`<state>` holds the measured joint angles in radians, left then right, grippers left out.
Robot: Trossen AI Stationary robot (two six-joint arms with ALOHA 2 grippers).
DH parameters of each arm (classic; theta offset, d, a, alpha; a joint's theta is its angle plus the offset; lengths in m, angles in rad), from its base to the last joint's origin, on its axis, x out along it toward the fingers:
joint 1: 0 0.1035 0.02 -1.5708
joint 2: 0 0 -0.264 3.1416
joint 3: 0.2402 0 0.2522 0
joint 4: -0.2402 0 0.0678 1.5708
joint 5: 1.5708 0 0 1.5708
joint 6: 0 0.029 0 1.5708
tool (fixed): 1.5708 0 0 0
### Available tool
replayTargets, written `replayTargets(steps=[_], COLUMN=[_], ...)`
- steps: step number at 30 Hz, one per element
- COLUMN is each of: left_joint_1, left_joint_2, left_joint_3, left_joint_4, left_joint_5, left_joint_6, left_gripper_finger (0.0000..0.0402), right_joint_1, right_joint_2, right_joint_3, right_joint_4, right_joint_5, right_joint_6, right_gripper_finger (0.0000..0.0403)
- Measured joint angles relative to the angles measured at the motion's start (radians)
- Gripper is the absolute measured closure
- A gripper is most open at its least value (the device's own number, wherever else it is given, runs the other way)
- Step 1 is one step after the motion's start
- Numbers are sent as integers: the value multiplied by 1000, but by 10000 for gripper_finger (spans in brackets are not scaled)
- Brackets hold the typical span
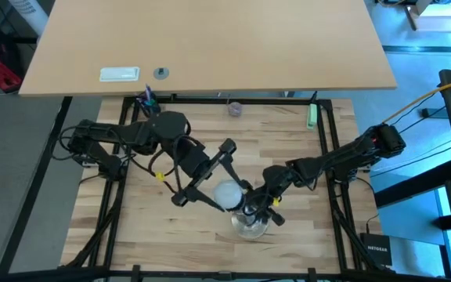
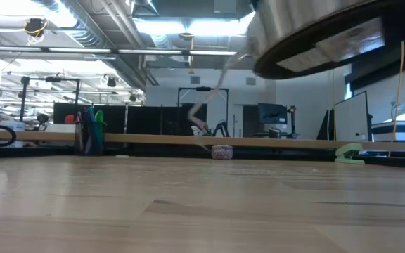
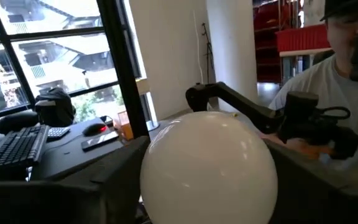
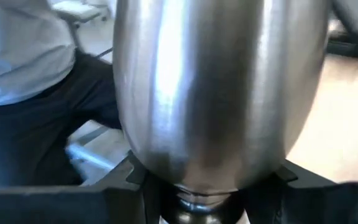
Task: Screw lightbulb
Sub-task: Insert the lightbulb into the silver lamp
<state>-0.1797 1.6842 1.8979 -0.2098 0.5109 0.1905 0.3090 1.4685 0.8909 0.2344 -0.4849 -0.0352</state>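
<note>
The white frosted lightbulb [image 1: 227, 194] is between my left gripper's fingers, above the middle of the table; it fills the left wrist view [image 3: 209, 169]. Its threaded base is hidden. My right gripper [image 1: 261, 200] is shut on the silvery stand [image 1: 250, 222], right beside the bulb. The stand's body fills the right wrist view [image 4: 216, 93]. In the low view its round base [image 2: 329, 35] hangs tilted, well above the tabletop. My left gripper is opening around the bulb's round globe [image 3: 160, 180], one finger on each side. The fingers come slanting from the table's left. The bulb is clear of the table. My right gripper holds the stand at its narrow neck [image 4: 194, 202], below the wide silvery body, one finger [image 4: 123, 193] on each side. It comes from the table's right. The stand is lifted clear of the table and tilted.
A small purplish-grey round object [image 1: 234, 108] lies at the table's far edge, also in the low view [image 2: 221, 152]. A green item [image 1: 312, 116] lies at the far right. A person [image 3: 328, 74] sits at the table's near side. A second table [image 1: 210, 39] stands behind.
</note>
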Motion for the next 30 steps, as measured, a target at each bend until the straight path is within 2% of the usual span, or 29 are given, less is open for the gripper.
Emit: replayTargets(steps=[3, 7, 11, 16, 20, 24, 30], left_joint_1=[5, -4, -23, -75, -112, -91, -60], left_joint_2=[-19, -94, -194, -254, -292, -278, -248], left_joint_3=[-1, 2, 13, 4, 13, 10, 11], left_joint_4=[-77, -173, -248, -370, -347, -347, -322], left_joint_5=[-65, -316, -588, -953, -1222, -1263, -1274], left_joint_6=[-24, -22, -31, -81, -94, -129, -173], left_gripper_finger=[65, 22, 15, 13, 13, 12, 12], right_joint_1=[1, -9, -33, -91, -160, -249, -360], right_joint_2=[-9, -48, -59, -104, -89, -95, -90], right_joint_3=[7, 18, 3, 15, 4, 9, 6], right_joint_4=[122, 134, 42, 37, -47, -46, -89], right_joint_5=[87, 162, 274, 583, 790, 903, 904], right_joint_6=[-49, -45, -31, -23, -31, -53, -52], right_gripper_finger=[244, 244, 244, 244, 244, 244, 244])
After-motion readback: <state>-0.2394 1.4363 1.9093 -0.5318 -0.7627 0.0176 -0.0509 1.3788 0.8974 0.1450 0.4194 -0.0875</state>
